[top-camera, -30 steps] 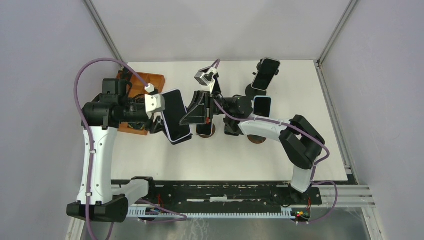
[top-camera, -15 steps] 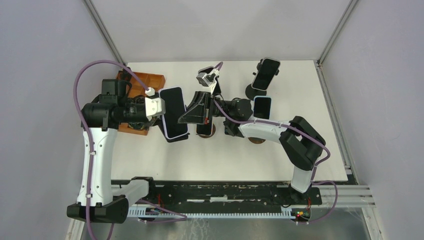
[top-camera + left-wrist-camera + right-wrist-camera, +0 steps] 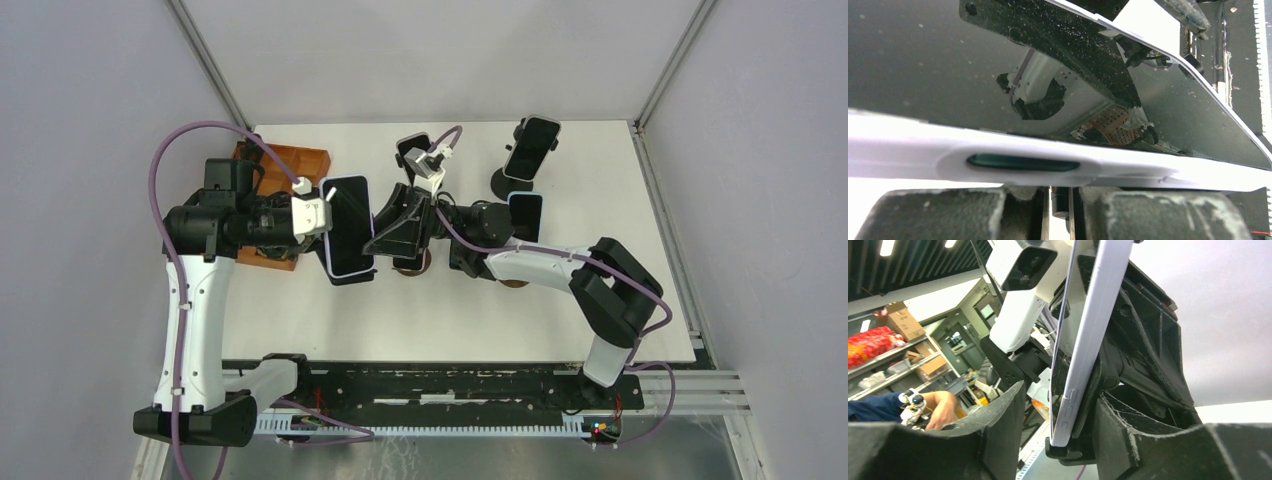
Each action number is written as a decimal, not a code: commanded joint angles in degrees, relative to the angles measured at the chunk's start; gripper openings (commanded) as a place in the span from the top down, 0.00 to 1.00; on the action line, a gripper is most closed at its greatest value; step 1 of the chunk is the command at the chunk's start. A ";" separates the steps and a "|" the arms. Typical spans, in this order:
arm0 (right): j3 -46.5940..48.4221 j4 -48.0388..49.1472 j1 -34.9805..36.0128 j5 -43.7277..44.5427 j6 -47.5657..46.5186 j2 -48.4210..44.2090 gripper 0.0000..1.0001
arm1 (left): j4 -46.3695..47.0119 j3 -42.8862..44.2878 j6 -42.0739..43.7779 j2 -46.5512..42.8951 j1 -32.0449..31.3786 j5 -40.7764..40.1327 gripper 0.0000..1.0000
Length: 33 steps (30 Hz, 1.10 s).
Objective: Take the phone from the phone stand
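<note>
The phone (image 3: 346,226), dark screen in a white case, leans in the black cradle of the phone stand (image 3: 411,263) held up over the table's left part. In the right wrist view the phone (image 3: 1093,335) stands edge-on with its lower end in the cradle's lip (image 3: 1083,452). My right gripper (image 3: 385,230) is open and straddles phone and cradle. Its left finger (image 3: 998,430) is clear of the screen, its right finger is against the cradle's back. My left gripper (image 3: 322,232) is at the phone's left side. Its pads (image 3: 943,215) are nearly together under the phone's white edge (image 3: 1048,165).
An orange-brown tray (image 3: 290,162) lies at the back left, behind my left arm. Two more phones stand on stands at the back right (image 3: 531,147) and centre right (image 3: 525,212). A round brown base (image 3: 515,280) sits under my right arm.
The phone has turned more upright and shifted slightly left and back, with my left gripper beside it. My right wrist has swung a little to the right and front.
</note>
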 commanded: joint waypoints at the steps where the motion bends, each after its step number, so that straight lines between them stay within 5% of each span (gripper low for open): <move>1: 0.56 3.92 -1.36 3.24 -6.66 -4.98 0.42 | -2.57 1.11 2.92 -0.04 -0.04 0.96 0.98; 11: 8.79 -23.67 -3.19 7.51 -20.75 -5.45 0.29 | -3.97 0.70 2.96 0.04 -0.12 1.95 0.98; 18: 11.20 -26.51 -3.08 8.47 -21.65 -4.31 0.29 | -3.97 1.08 2.01 -0.02 -0.30 2.79 0.98; 26: 11.32 -14.85 -3.29 6.32 -12.00 -2.59 0.66 | -3.95 0.65 2.15 0.50 -0.42 1.91 0.98; 33: 15.48 -14.10 -6.77 5.49 -9.26 -4.33 0.81 | -3.97 -1.17 3.63 0.22 -0.48 -0.33 0.98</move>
